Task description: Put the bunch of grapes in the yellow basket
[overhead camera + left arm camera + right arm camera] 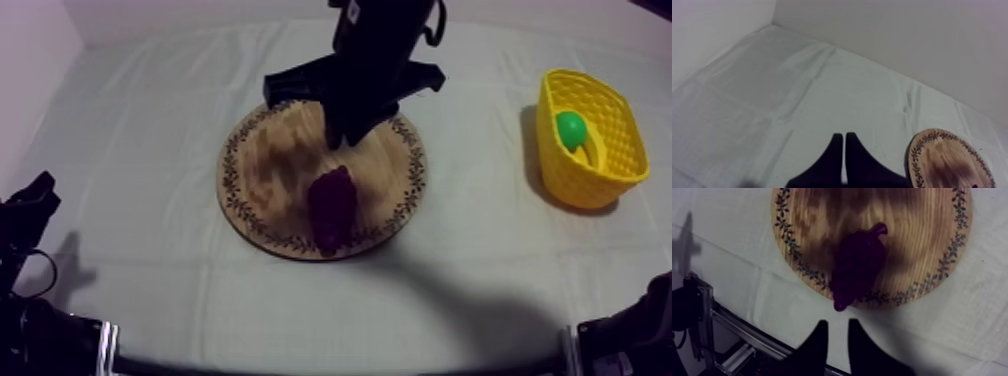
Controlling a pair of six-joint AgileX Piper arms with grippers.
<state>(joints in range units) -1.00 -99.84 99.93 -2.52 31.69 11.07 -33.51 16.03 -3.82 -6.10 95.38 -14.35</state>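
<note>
At the middle of the tabletop (140, 250): round wooden board (262, 170) with a patterned rim.

On the board's near half, right of centre: bunch of grapes (332, 205), dark purple, lying lengthwise. The stem end points toward the board's middle and the narrow tip rests over the rim pattern at the near edge.

Above the board's far half: right pincer (837, 325), fingers apart with nothing between them. It hovers short of the bunch without touching it.

At the near left of the tabletop: left pincer (844, 136), fingers lying together on nothing, over bare cloth. The board's rim is off to its right.

At the far right: yellow basket (565, 175), well apart from the board, with a round green fruit (571, 128) inside.

Step in hand, by judgement: approach and grasp, nothing lifted yet.

Handling notes:
- Centre the open fingers over the thick body of the bunch, not the thin tip.
- Set the fingers across the bunch's width so they straddle it.
- Descend until the fingertips pass the widest part, then close gently, as the knobbly surface may roll or slip.
- Lift clear of the rim before travelling right.
- Release low over the basket's opening, keeping off its wall.
</note>
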